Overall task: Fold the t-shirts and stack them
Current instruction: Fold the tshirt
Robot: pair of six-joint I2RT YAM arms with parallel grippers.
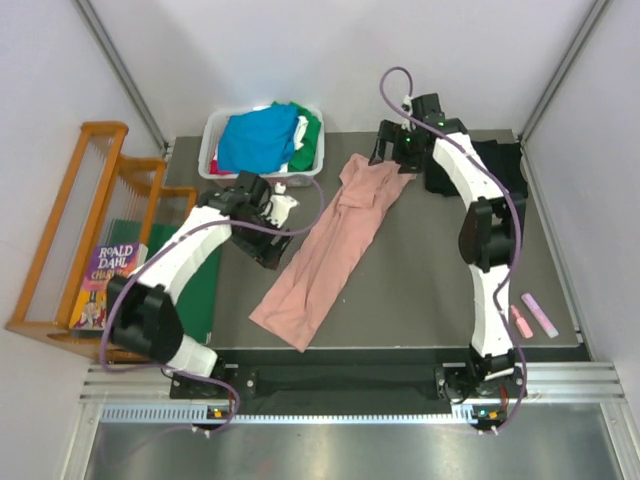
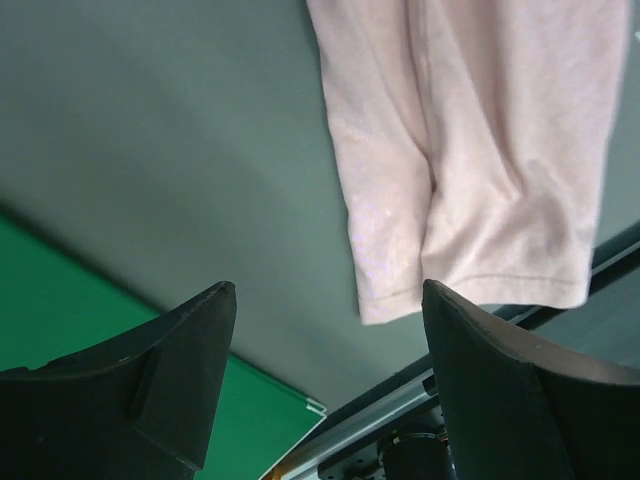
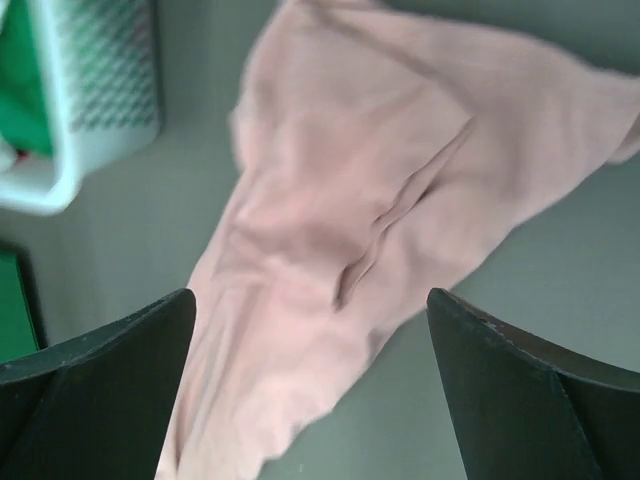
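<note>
Diagonally across the table [image 1: 430,260], the dusty-pink t-shirt [image 1: 335,245] is stretched out; the left gripper [image 2: 327,300] is held beside it, the right gripper [image 3: 310,300] over its far end, both spread apart and empty.

Grey bench [image 1: 420,290] bore a strewn pink t-shirt [image 1: 330,255], black t-shirt [image 1: 500,165], white basket [image 1: 212,150] and green board [image 1: 200,290].
</note>
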